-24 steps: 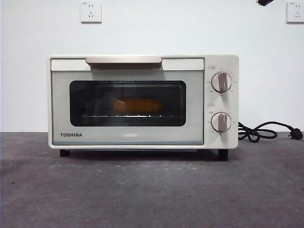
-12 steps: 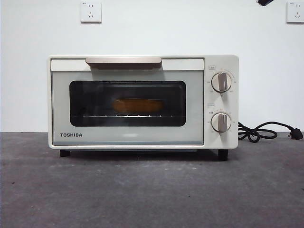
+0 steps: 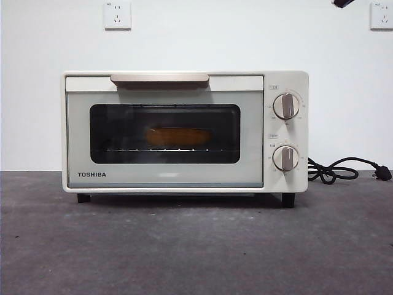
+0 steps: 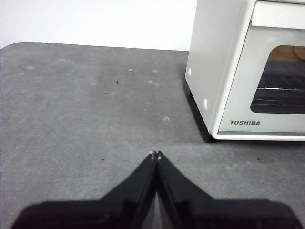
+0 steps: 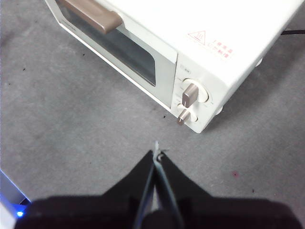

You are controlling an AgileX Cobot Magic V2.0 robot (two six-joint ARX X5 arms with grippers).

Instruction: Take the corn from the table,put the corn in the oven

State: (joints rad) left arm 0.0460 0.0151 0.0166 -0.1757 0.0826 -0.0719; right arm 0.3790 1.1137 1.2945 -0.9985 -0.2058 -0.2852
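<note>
The left end effector [image 4: 156, 153], black jaws pressed together and holding nothing, hangs over bare dark grey matte table [image 4: 86, 119] off the oven's side wall. The right end effector [image 5: 156, 155], likewise closed and empty, hovers above open table before the knob corner. The small yellow-orange corn cob [image 3: 178, 136] lies on the rack behind the closed door's dark window of the cream-white boxy TOSHIBA oven [image 3: 184, 178].

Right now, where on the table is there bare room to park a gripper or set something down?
The widest bare stretch of table runs along the front of the oven, whose door is shut with the corn inside. There is more beside the oven near the left gripper. The right gripper hangs over bare table too. The cord coils beside the knob end.
</note>
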